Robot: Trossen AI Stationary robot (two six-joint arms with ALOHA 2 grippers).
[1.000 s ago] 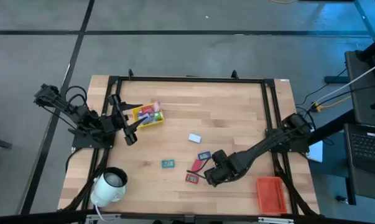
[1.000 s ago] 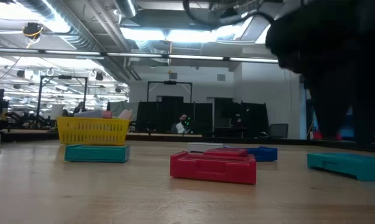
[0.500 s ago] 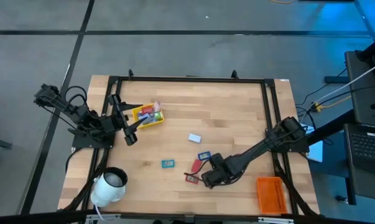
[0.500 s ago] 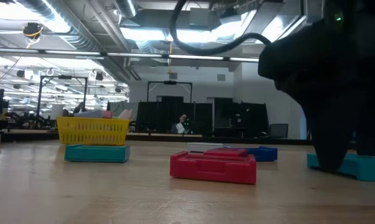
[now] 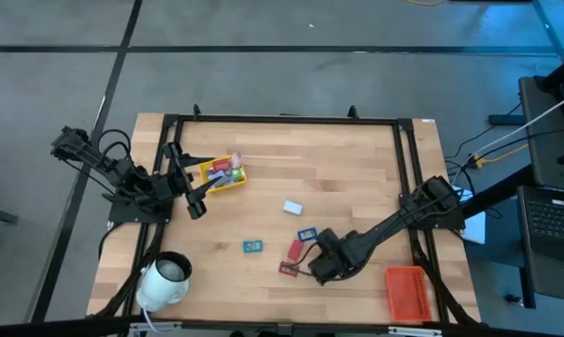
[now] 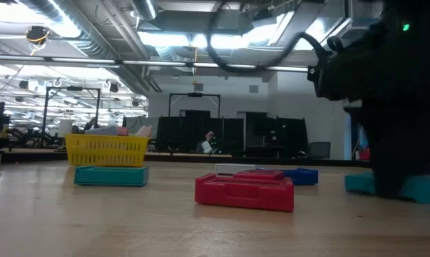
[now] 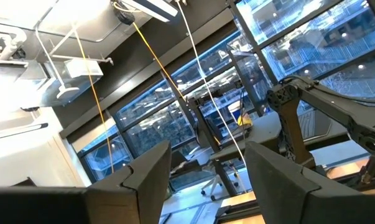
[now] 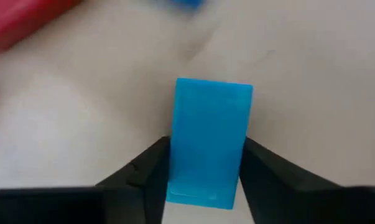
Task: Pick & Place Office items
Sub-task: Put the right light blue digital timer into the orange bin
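My right gripper [image 5: 321, 266] stands low at the table's front middle, shut on a light blue flat piece [image 8: 209, 137] that lies on the wood; in the high view the gripper hides it. Two red pieces [image 5: 296, 249] [image 5: 288, 269], a blue piece [image 5: 308, 233], a teal piece [image 5: 253, 246] and a pale blue piece [image 5: 293, 208] lie flat on the table nearby. My left gripper [image 5: 195, 201] waits open beside the yellow tray [image 5: 224, 174], which holds several small pieces. My right gripper pinches the light blue piece by its two long sides [image 8: 176, 171], near the end closest to the wrist, between its two fingers [image 8: 148, 171]. The fingers lie along the piece. In the low view the piece [image 6: 420, 188] rests flat on the table.
An orange ribbed tray [image 5: 405, 292] lies at the front right corner. A white roll with a dark hollow [image 5: 165, 279] stands at the front left. A black frame [image 5: 282, 119] runs round the table. A person shows far off in the room [image 6: 209, 141].
My right gripper has shifted a little toward the table's left edge and come down over the light blue piece, so that its fingers now stand at table height on either side of it. The other pieces have not moved.
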